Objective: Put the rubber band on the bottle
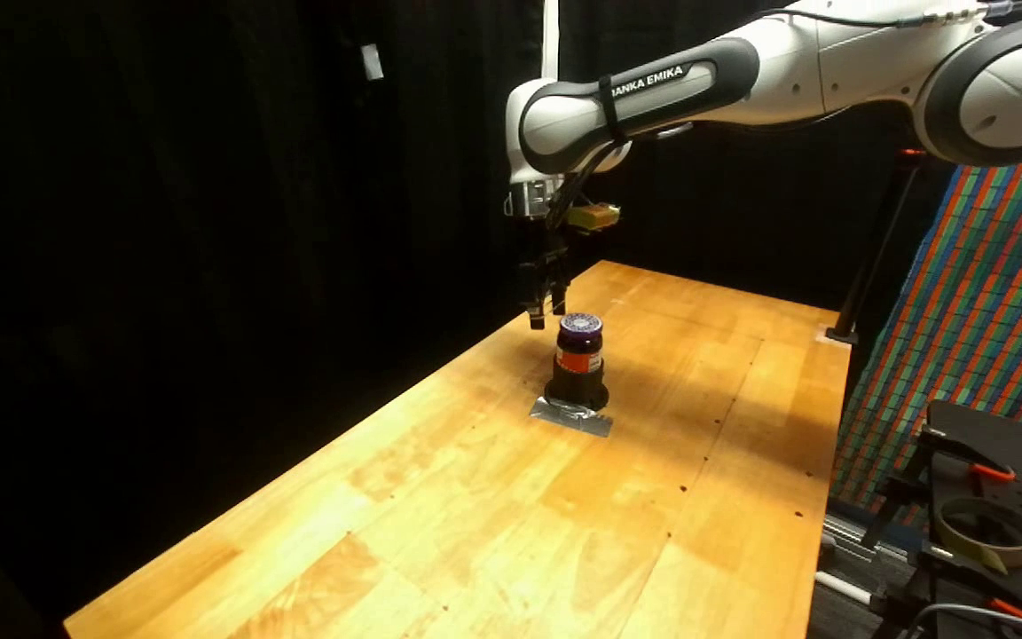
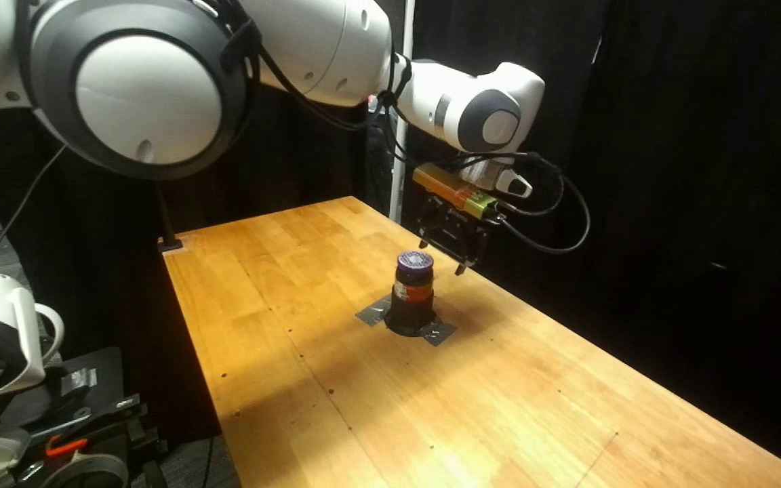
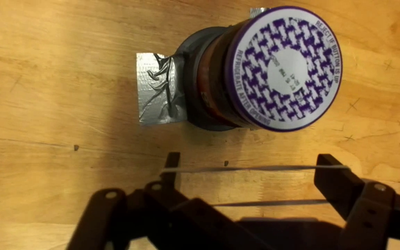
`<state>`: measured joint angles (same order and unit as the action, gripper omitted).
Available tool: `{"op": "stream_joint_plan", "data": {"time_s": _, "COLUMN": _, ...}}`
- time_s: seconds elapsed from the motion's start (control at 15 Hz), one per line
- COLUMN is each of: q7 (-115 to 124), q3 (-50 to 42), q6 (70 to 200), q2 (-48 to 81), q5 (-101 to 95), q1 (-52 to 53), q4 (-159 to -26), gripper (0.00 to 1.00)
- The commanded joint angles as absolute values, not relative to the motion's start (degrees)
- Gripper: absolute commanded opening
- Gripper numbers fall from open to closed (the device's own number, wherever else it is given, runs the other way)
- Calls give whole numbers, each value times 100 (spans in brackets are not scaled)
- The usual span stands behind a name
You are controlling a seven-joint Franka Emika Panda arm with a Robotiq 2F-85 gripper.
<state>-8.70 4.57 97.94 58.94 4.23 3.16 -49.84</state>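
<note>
Bottle (image 1: 579, 346) and rubber band (image 3: 276, 168) are not yet joined. The table (image 1: 440, 515) carries the work, and the arm (image 1: 786, 71) reaches over it, its gripper (image 2: 442, 258) hanging beside the bottle rather than above it, the two jaws spread well apart. The bottle stands upright in a black holder (image 2: 412, 318), which strips of tape (image 3: 161, 88) seem to fix to the table. Smallest is the band, stretched in two strands between the gripper's fingers (image 3: 328, 177). Going straight down from here would likely carry the band past the bottle's side, since the lid (image 3: 288, 69) lies outside the loop. Even once centred, the strands look close together for so broad a lid, so the band could snag on its edge or spring off a finger; a finger brushing the bottle might tip it. Only the wrist view shows both strands clearly; the exterior views hardly show the band, yet both give the bottle's upright stance and orange label (image 1: 579, 361), of which the wrist view catches just a sliver.
</note>
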Motion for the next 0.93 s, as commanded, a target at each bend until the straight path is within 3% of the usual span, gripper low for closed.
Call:
{"op": "stream_joint_plan", "data": {"time_s": 0.0, "q7": -478, "q3": 259, "q6": 9490, "q2": 5972, "q5": 196, "q1": 476, "q4": -4695, "gripper": 100}}
{"op": "stream_joint_plan", "data": {"time_s": 0.4, "q7": -669, "q3": 339, "q6": 8702, "q2": 5974, "q5": 231, "q1": 399, "q4": -4657, "gripper": 100}}
{"op": "stream_joint_plan", "data": {"time_s": 0.87, "q7": -854, "q3": 410, "q6": 8714, "q2": 6049, "q5": 243, "q1": 408, "q4": -4626, "gripper": 100}}
